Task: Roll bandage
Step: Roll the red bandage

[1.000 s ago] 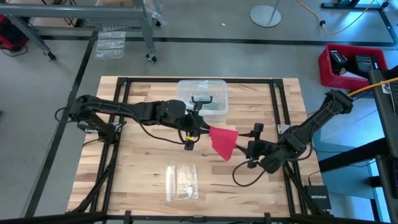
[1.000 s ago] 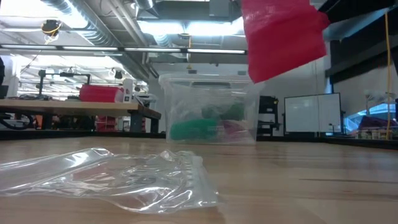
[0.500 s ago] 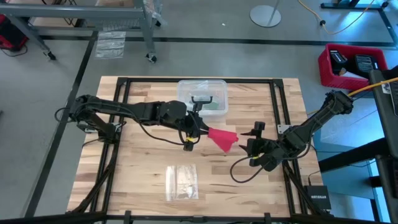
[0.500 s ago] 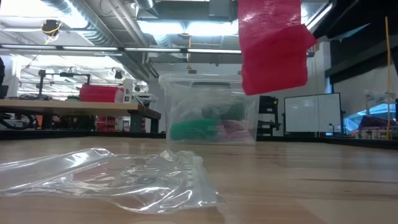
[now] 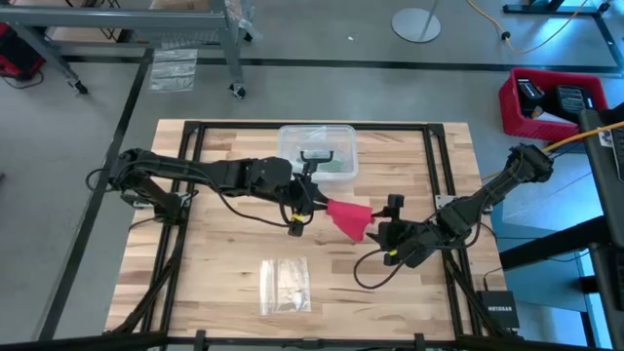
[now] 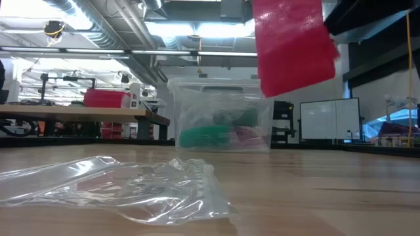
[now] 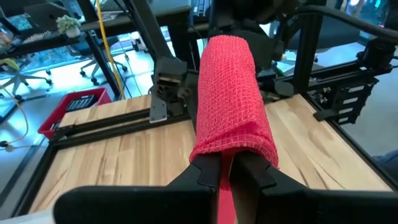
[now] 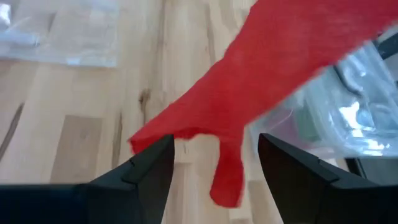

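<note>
The red bandage hangs in the air over the middle of the table, with my left gripper shut on it from the left. In the low view the bandage hangs well above the tabletop. My right gripper stands open just to the bandage's right, facing it. In the right wrist view its fingers stand on either side of the bandage's loose lower edge without closing on it. My left gripper pinches a narrow, bunched part of the bandage between its two fingers. The fingers come from the table's left, nearly level and tipped slightly down. The wide mesh part drapes over and beyond the fingertips, slack and clear of the table.
A clear plastic box stands at the far middle of the table, with green and red things inside. A small clear plastic bag lies flat near the front edge. Black frame rails run around the tabletop.
My right gripper has hardly moved, staying open. The bandage's hanging part has swayed and drawn in narrower below my left gripper.
</note>
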You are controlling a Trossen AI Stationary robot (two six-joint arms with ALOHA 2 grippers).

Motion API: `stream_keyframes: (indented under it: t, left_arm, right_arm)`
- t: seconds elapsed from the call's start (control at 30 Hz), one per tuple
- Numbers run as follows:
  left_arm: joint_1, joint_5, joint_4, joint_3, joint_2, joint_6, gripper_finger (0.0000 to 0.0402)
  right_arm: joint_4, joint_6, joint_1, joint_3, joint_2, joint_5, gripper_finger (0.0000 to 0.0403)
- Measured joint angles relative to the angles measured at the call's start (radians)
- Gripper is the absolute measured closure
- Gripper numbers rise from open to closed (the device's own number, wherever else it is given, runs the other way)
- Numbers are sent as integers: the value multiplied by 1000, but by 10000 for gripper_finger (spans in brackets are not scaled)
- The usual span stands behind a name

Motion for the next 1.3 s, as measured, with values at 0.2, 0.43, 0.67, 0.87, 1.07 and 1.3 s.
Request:
stream_keyframes:
  t: [0.2,0.43,0.67,0.87,1.07,1.3]
  left_arm:
    - [0,-2,12,0,0,-1,391]
    - [0,-3,19,0,0,-2,391]
    - [-13,-3,32,0,0,-1,391]
    - [-13,-2,33,0,0,1,391]
    - [-13,-2,34,0,0,-1,391]
    - [-13,-2,38,0,0,2,391]
  right_arm:
    - [-4,45,2,2,-3,5,168]
    - [-24,48,-6,-22,13,19,205]
    - [-20,89,-5,-51,14,5,227]
    - [88,24,-5,-79,14,13,230]
    - [98,24,-5,-89,14,58,264]
    - [122,30,-5,-96,14,58,392]
